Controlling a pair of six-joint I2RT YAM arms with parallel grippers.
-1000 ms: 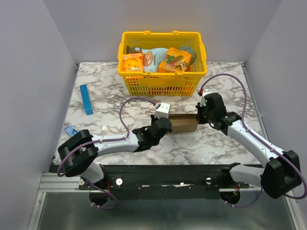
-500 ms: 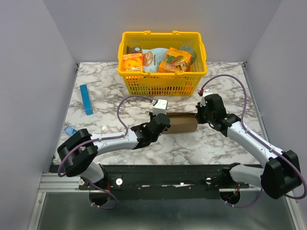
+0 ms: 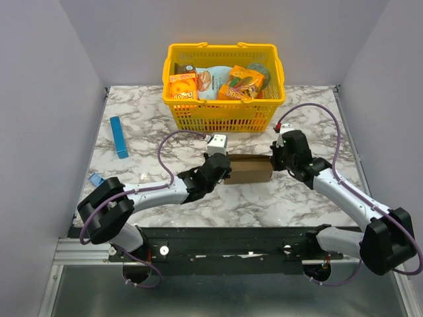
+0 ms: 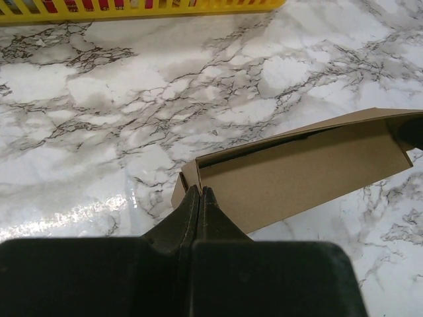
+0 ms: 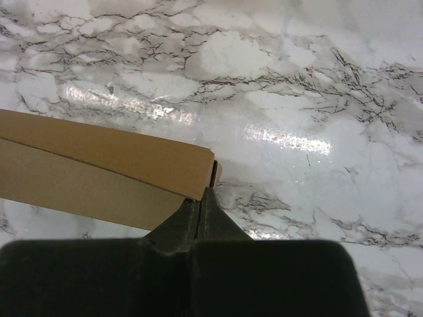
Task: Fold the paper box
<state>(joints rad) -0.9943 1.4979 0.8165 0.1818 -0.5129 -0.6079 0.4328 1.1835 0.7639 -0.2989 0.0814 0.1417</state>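
Nearest, at 6 o'clock in the top view: nothing altered at the two arm bases.

Just beyond, at the left gripper [image 4: 200, 191]: clamped together with no gap, tips touching the 9 o'clock end of the plain brown cardboard paper box [image 4: 297, 172], beside a small end flap. Cannot tell whether a thin edge is nipped there. Drawn back a little toward 9 o'clock over the last second, wrist lifted slightly toward 11, uncovering more of the box's brown top.

At the right gripper [image 5: 201, 198]: likewise pressed together, tips against the 3 o'clock corner of the box. Hardly moved in that second.

As for the box itself: held up above the white marble-patterned table [image 3: 132, 165] at mid-table, between the two grippers, already a shallow carton rather than a flat sheet, long side flap raised and open in the left wrist view.

Judged from this: body formed, ends being squared, closing flaps probably left to tuck.

Farther, toward 10 o'clock: slim blue box [image 3: 119, 137], well apart. Farthest, at 12 o'clock: yellow plastic basket [image 3: 225, 115], untouched.
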